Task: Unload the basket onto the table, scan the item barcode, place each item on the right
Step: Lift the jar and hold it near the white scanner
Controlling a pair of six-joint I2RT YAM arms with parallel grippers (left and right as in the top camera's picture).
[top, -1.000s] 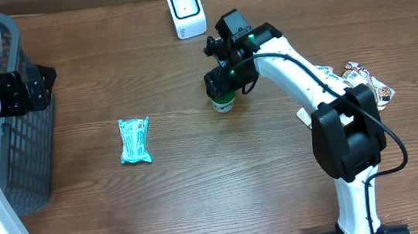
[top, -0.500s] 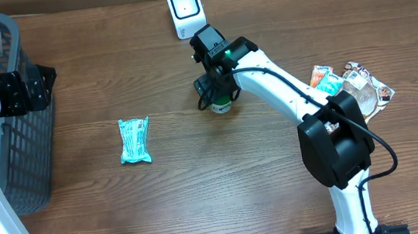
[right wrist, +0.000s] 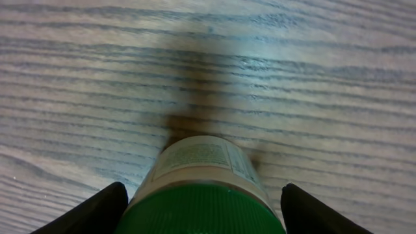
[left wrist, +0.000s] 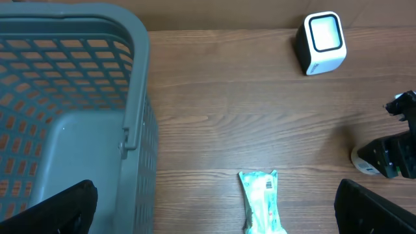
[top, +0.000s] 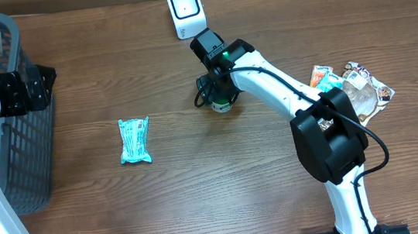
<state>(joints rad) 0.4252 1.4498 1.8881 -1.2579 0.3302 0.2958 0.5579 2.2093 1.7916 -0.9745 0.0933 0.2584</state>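
A small bottle (top: 224,103) with a green cap and a pale label stands upright on the wooden table, below the white scanner (top: 185,10). My right gripper (top: 216,93) hangs over it, open, one finger on each side of the cap. In the right wrist view the bottle (right wrist: 205,182) fills the space between the two dark fingers (right wrist: 97,211). My left gripper (top: 36,82) is open and holds nothing, hovering by the grey basket (top: 12,165) at the far left. The barcode cannot be made out.
A teal packet (top: 134,140) lies flat on the table left of centre, also visible as the packet (left wrist: 263,203) in the left wrist view. Several snack packets (top: 352,86) are piled at the right edge. The basket wall (left wrist: 140,97) stands at the left.
My right wrist has swung left and settled lower around the bottle, and its jaws have narrowed a little. The bottle, the packet and the left arm have not moved.
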